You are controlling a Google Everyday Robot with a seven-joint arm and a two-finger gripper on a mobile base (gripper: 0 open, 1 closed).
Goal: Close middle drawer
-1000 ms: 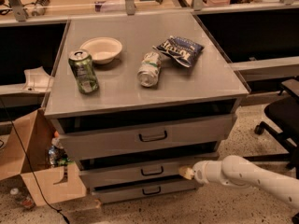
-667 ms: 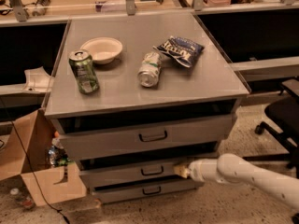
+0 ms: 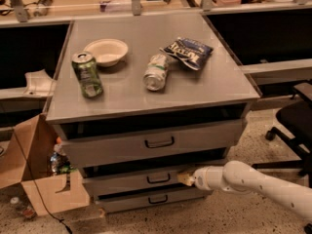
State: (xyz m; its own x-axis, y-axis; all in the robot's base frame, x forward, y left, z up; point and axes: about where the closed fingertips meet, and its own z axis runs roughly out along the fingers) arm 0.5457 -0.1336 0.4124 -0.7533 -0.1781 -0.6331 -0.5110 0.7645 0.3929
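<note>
The middle drawer [image 3: 131,180] is the second grey drawer of the cabinet, with a low flat front and a small dark bar handle [image 3: 159,178]. It stands out only a little from the cabinet, with a dark gap above its front. My gripper [image 3: 185,178] comes in from the lower right on a white arm. Its tip rests against the right part of the middle drawer's front, to the right of the handle.
The taller top drawer [image 3: 151,143] sits above, the lowest drawer [image 3: 146,200] below. On the cabinet top [image 3: 214,87] are a bowl [image 3: 106,50], two cans [image 3: 87,74] [image 3: 155,72] and a chip bag [image 3: 187,52]. A cardboard box [image 3: 36,177] stands left, an office chair [image 3: 295,126] right.
My gripper has pushed leftward and inward against the drawer front. The middle drawer has not moved and sticks out as far as before.
</note>
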